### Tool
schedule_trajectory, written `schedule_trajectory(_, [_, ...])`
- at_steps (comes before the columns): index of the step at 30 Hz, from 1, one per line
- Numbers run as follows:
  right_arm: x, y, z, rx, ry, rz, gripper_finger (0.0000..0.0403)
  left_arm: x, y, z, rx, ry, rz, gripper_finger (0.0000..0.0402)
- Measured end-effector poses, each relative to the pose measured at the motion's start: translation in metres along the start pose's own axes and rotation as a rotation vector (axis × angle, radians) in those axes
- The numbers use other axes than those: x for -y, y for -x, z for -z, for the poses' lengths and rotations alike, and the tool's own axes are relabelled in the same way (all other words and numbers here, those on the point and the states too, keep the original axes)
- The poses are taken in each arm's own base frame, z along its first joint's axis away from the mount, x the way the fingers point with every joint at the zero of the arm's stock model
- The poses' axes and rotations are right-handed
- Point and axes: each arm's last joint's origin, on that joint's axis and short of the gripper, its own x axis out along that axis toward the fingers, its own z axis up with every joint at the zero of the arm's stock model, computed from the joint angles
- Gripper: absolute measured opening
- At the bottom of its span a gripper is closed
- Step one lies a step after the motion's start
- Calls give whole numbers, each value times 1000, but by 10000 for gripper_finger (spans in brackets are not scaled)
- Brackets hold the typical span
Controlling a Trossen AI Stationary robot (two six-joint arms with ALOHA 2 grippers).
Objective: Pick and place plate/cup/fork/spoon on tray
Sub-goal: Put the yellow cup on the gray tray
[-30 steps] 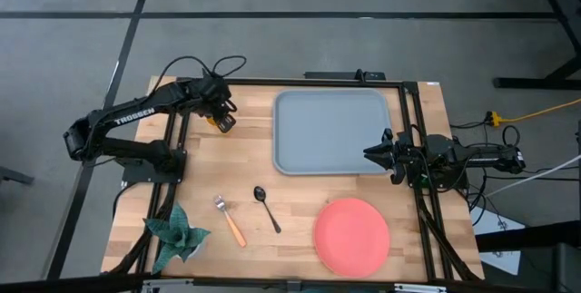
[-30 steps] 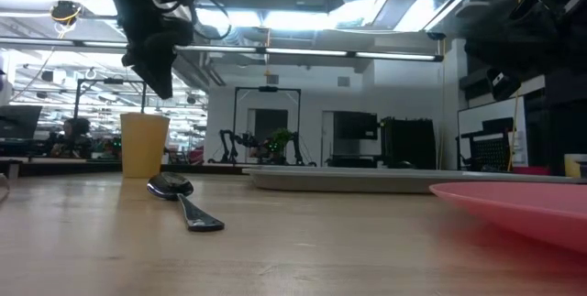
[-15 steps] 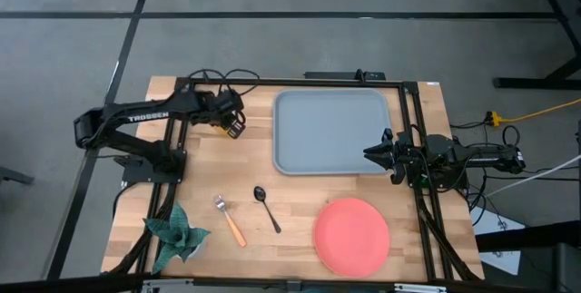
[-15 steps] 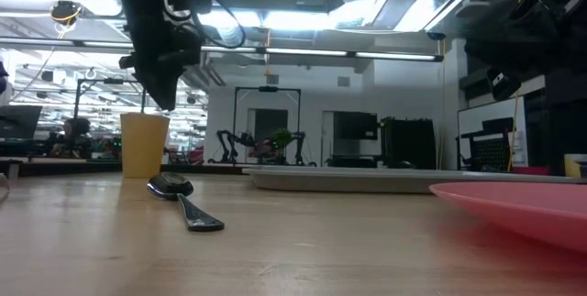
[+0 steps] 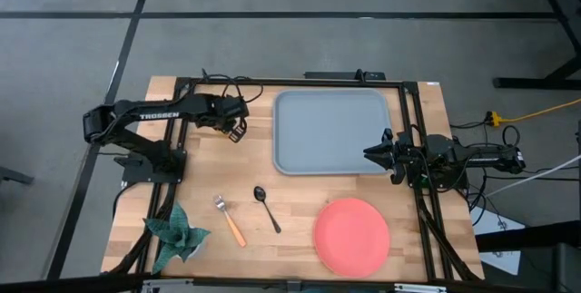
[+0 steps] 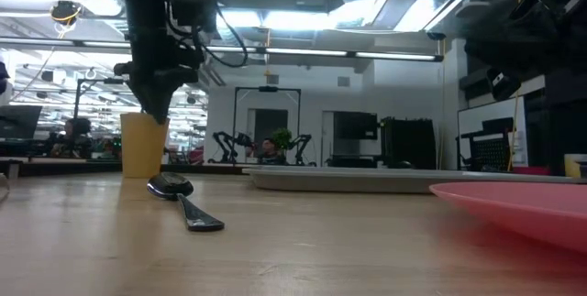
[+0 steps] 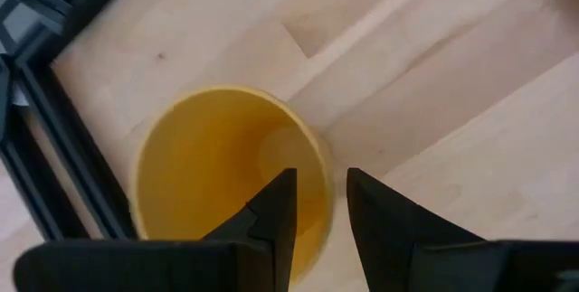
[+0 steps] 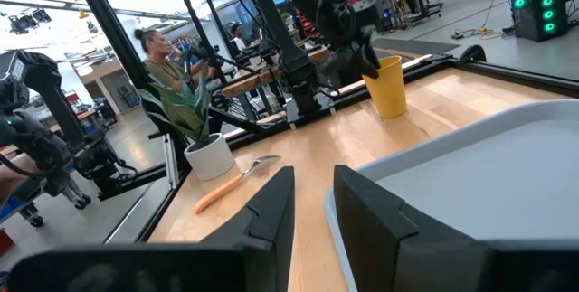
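The yellow cup stands upright on its base on the wood table at the far left, left of the grey-blue tray. My left gripper is open, right above the cup. One finger is over the cup's inside and one is outside its rim. In the high view the gripper hides the cup. The coral plate, the dark spoon and the orange-handled fork lie flat on the table near the front. My right gripper waits, open and empty, at the tray's right rim.
A potted plant stands at the table's near left corner. A black frame rail runs close beside the cup. A person stands in the room beyond the table. Bare wood lies between the cup and the tray.
My left gripper has gone down, from above the cup to the level of its rim. The cup has not moved.
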Motion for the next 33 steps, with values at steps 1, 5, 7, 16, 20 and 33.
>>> schedule_trajectory(1, [0, 0, 0, 0, 0, 0, 86, 2, -3, 0, -18, -5, 5, 94])
schedule_trajectory(5, [0, 0, 0, -1, 0, 0, 86, 7, -13, 0, -59, -26, -11, 94])
schedule_trajectory(7, [0, 0, 0, 0, 0, 0, 86, 8, -16, 0, -79, -45, -7, 89])
schedule_trajectory(16, [0, 0, 0, 0, -3, 0, 86, 11, -18, 0, -113, -79, 52, 7])
schedule_trajectory(20, [0, 0, 0, 0, -3, 0, 86, 16, -6, -10, -97, -98, 119, 3])
schedule_trajectory(33, [0, 0, 0, 0, -1, 0, 86, 55, 105, -85, 386, -197, 313, 1])
